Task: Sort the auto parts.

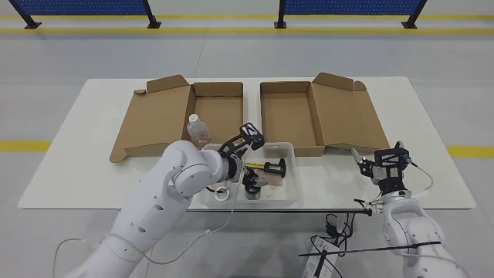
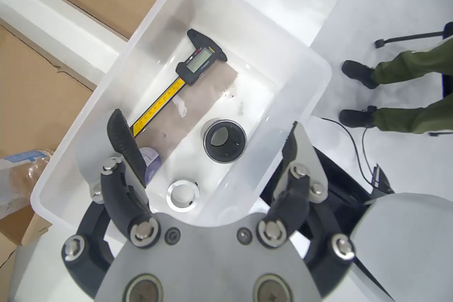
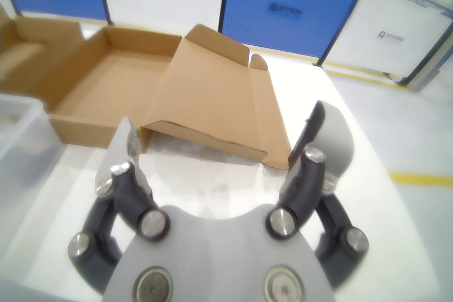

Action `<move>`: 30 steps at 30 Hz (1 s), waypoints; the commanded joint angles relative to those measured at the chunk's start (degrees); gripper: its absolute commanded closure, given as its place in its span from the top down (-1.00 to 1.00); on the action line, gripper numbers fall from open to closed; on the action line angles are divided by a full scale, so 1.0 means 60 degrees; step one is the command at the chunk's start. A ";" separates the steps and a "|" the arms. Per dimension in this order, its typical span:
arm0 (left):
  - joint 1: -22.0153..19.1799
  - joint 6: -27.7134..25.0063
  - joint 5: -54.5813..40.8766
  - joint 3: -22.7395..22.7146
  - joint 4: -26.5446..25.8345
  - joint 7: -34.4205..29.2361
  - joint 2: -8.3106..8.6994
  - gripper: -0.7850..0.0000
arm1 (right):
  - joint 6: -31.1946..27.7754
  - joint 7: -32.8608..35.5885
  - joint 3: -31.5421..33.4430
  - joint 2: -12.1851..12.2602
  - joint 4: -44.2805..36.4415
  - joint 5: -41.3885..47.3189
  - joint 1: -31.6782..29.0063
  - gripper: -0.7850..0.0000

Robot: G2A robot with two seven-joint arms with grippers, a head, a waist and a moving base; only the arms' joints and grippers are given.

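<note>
the left claw (image 2: pixel 205 121) hangs over a clear bin (image 2: pixel 247 6) at the near edge of the worktop (image 1: pixel 77 147). it is spread wide and holds nothing. one of its fingers (image 2: pixel 124 137) is above the bin's inside and the other is by the rim.

in the bin a caliper (image 2: pixel 193 64) lies partly on a brown card (image 2: pixel 212 87). near it a black sleeve (image 2: pixel 223 140) stands upright with its open end up. a silver ring (image 2: pixel 183 193) lies flat, apart from the sleeve. a small roll (image 2: pixel 151 158) sits half hidden behind the finger.

beyond the bin two open boxes lie side by side, the left box (image 1: pixel 220 112) and the right box (image 1: pixel 289 120). a bottle (image 1: pixel 198 130) is in the left box by its near wall.

the right claw (image 3: pixel 222 117) is over the near right part of the worktop, well apart from the bin. it is wide open and empty, and faces the right box's flap (image 3: pixel 219 94).
</note>
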 commanded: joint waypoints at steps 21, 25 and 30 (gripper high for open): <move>-0.0577 -0.0176 0.0473 0.0914 0.1110 -0.0348 -0.0066 -0.06 | 0.0000 0.0000 0.0000 0.0000 0.0000 0.0000 0.0000 1.00; -0.0636 -0.0242 0.0627 0.1061 0.1234 -0.0373 -0.0073 -0.05 | 0.0000 0.0000 0.0000 0.0000 0.0000 0.0000 0.0000 1.00; -0.0676 -0.0270 0.0591 0.1140 0.1370 -0.0402 -0.0075 -0.07 | 0.0000 0.0000 0.0000 0.0000 0.0000 0.0000 0.0000 1.00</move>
